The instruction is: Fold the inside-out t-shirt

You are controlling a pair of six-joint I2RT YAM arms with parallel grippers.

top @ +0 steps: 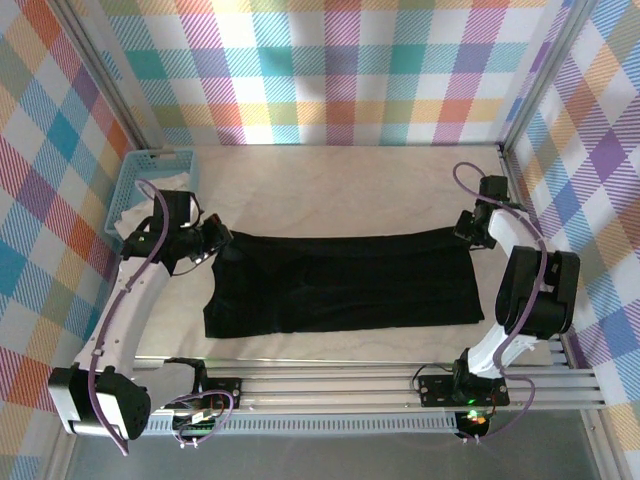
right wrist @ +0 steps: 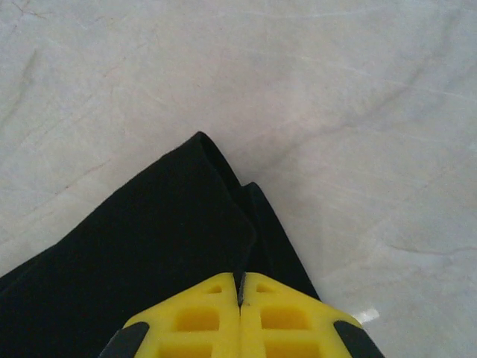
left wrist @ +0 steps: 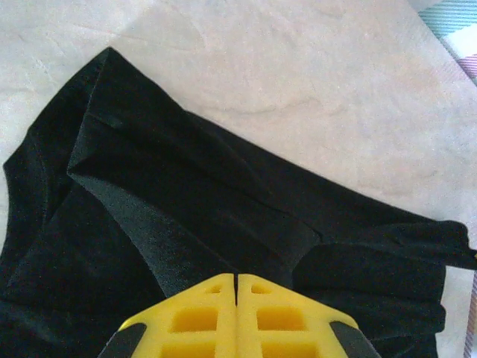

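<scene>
A big black t-shirt [top: 340, 290] lies spread out on the pale table [top: 330, 190], stretched from side to side between the two arms. It takes up the middle of the table. Its far edge runs in a nearly straight line from one gripper to the other. Its near edge lies flat, close to the metal rails at the front.

The left gripper [top: 215, 240] is at the far left corner of the shirt. In the left wrist camera its yellow fingers [left wrist: 194, 321] are pressed tight together. The black cloth rises in a fold right up to the tips, so they look pinched on the shirt.

The right gripper [top: 468, 228] is at the far right corner. In its wrist camera the yellow fingers [right wrist: 197, 321] are also squeezed together. A folded black corner of the shirt pokes out just past the tips, with bare table all around it. This one looks pinched on the shirt too.

A light-blue basket [top: 130, 185] sits at the far left of the table, just behind the left arm. Bright checked walls [top: 330, 70] stand all around.
</scene>
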